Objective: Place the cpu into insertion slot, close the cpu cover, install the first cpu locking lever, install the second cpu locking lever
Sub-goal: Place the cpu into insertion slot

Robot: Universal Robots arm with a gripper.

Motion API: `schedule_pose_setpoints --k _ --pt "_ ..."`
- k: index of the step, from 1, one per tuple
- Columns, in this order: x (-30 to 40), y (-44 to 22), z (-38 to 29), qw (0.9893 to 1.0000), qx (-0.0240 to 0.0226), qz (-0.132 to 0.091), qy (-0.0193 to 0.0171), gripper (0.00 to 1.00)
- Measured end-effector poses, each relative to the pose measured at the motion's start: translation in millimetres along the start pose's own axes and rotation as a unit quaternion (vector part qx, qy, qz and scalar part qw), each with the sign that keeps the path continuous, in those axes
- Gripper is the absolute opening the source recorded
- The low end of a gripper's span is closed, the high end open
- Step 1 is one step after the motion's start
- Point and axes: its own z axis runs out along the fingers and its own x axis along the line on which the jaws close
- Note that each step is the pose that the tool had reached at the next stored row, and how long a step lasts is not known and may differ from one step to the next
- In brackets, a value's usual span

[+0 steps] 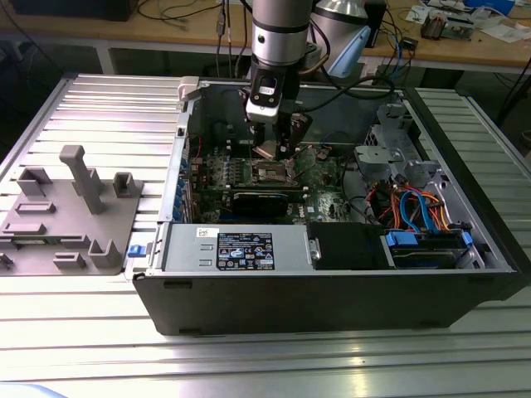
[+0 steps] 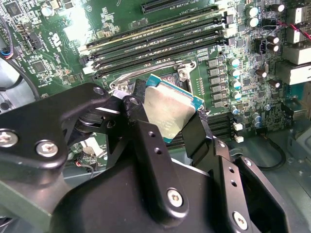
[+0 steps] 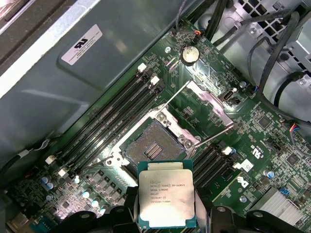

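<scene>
My gripper (image 1: 270,146) hangs inside the open computer case, shut on the cpu (image 1: 266,150), a small silver-topped square chip. In the second wrist view the black fingers (image 2: 141,127) clamp two opposite edges of the cpu (image 2: 169,109), which is tilted; the gripper (image 2: 168,116) is above the board. In the first wrist view the cpu (image 3: 166,193) hovers just short of the insertion slot (image 3: 152,148), whose dark centre lies bare. The cpu cover (image 3: 207,104) stands swung open on the far side of the slot, with thin lever rods (image 3: 215,135) sticking up beside it.
Black memory slots (image 3: 112,114) run along both sides of the socket on the green board (image 2: 121,19). The case wall (image 1: 184,141), cable bundle (image 1: 415,207) and power supply (image 1: 236,247) ring the working space. A grey fixture (image 1: 70,211) sits on the table outside the case.
</scene>
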Motion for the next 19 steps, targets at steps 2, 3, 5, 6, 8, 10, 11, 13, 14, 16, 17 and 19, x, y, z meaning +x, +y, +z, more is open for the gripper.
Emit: schedule_pose_setpoints --k 2,3,5,6,8,10,11,13,14,16,17,19 --pt "0.0 0.0 0.1 1.0000 0.0000 0.001 0.0000 0.55" --pt "0.0 0.0 0.1 1.0000 0.0000 0.001 0.0000 0.55" --pt "0.0 0.0 0.2 1.0000 0.0000 0.002 0.0000 0.55" --pt "0.0 0.0 0.2 1.0000 0.0000 0.002 0.0000 0.55" --pt "0.0 0.0 0.2 1.0000 0.0000 0.002 0.0000 0.55" --pt "0.0 0.0 0.2 1.0000 0.0001 0.003 0.0000 0.55" --pt "0.0 0.0 0.2 1.0000 0.0001 0.003 0.0000 0.55" --pt "0.0 0.0 0.2 1.0000 0.0001 0.004 0.0000 0.55" --pt "0.0 0.0 0.2 1.0000 0.0001 0.004 0.0000 0.55" --pt "0.0 0.0 0.2 1.0000 0.0002 0.005 0.0001 0.55" --pt "0.0 0.0 0.3 1.0000 0.0001 0.005 0.0000 0.55" --pt "0.0 0.0 0.3 1.0000 0.0002 0.006 0.0000 0.55"
